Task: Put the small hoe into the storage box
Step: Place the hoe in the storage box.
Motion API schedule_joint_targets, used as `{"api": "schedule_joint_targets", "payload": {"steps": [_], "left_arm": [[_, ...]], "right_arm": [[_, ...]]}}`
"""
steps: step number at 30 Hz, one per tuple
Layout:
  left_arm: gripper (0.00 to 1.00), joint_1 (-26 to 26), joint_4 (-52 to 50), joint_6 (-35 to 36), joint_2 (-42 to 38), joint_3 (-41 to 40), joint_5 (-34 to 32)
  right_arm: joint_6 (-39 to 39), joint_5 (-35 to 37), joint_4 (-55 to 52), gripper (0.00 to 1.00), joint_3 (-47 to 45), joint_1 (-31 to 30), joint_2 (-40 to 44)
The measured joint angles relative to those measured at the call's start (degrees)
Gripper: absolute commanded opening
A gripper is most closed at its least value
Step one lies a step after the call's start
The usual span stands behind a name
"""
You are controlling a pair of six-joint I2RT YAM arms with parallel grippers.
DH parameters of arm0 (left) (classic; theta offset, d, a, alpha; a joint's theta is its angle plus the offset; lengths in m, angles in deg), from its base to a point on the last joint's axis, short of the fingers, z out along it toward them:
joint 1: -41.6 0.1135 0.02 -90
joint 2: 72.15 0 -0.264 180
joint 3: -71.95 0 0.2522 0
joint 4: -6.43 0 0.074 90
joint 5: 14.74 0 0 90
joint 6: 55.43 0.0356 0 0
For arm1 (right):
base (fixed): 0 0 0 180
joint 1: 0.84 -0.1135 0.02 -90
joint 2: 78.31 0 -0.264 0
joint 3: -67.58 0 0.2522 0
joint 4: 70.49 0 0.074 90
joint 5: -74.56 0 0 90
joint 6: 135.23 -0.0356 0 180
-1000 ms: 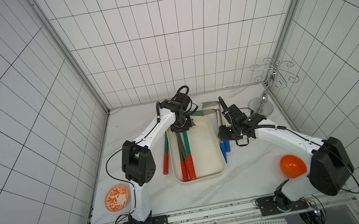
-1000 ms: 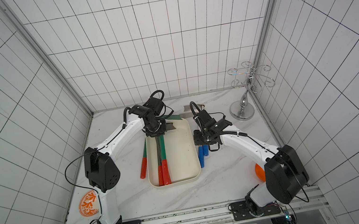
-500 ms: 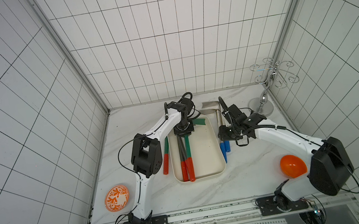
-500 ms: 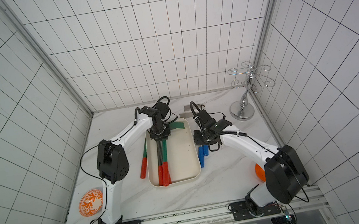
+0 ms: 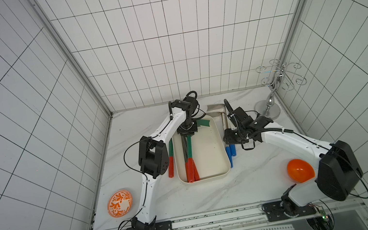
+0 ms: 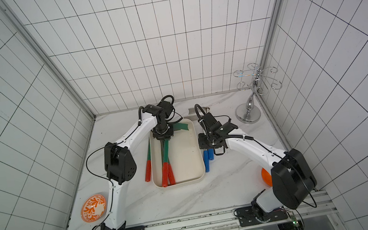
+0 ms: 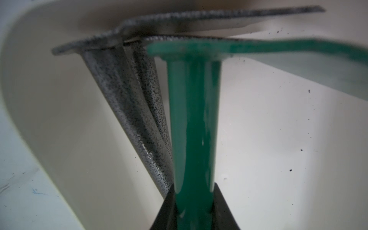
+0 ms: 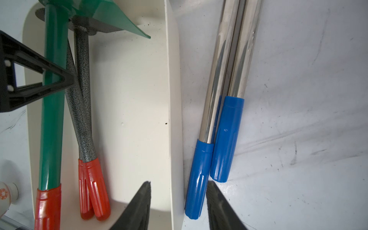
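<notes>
The storage box [image 5: 208, 149] [image 6: 185, 155] is a cream tray in mid-table. My left gripper [image 5: 187, 132] [image 6: 163, 135] [image 7: 194, 187] is shut on the green shaft of a small hoe [image 5: 189, 146] [image 6: 165, 150] [image 7: 194, 119] [image 8: 52, 119], low inside the box's far end. The hoe's red grip points to the near wall. Two grey speckled hoes [image 7: 129, 99] [image 8: 81, 99] lie beside it in the box. My right gripper [image 5: 229, 137] [image 6: 204, 141] [image 8: 178, 185] is open, its jaws straddling the box's right wall and a blue hoe handle [image 8: 199, 175].
Another green hoe with a red grip [image 5: 171, 158] [image 6: 148, 161] lies outside the box's left wall. Two chrome hoes with blue grips [image 5: 230, 151] [image 6: 208, 157] lie along its right wall. A patterned orange bowl [image 5: 119, 203], a plain orange bowl [image 5: 298, 170] and a chrome stand [image 5: 270, 105] are around.
The left arm's elbow has swung toward the box, and the green hoe has shifted slightly nearer and lower in it. The right arm has not moved.
</notes>
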Motion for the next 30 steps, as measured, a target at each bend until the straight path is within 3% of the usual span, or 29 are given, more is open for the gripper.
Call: {"api": "schedule_joint_targets", "payload": {"steps": [14, 30], "left_arm": [[0.0, -0.1, 1.8, 3.6, 1.7, -1.5, -1.3], [0.0, -0.5, 11.4, 4.0, -0.4, -10.8, -1.7]], "right_arm": [[-0.2, -0.3, 0.4, 0.47, 0.0, 0.0, 0.0], [-0.3, -0.8, 0.4, 0.47, 0.0, 0.0, 0.0]]}}
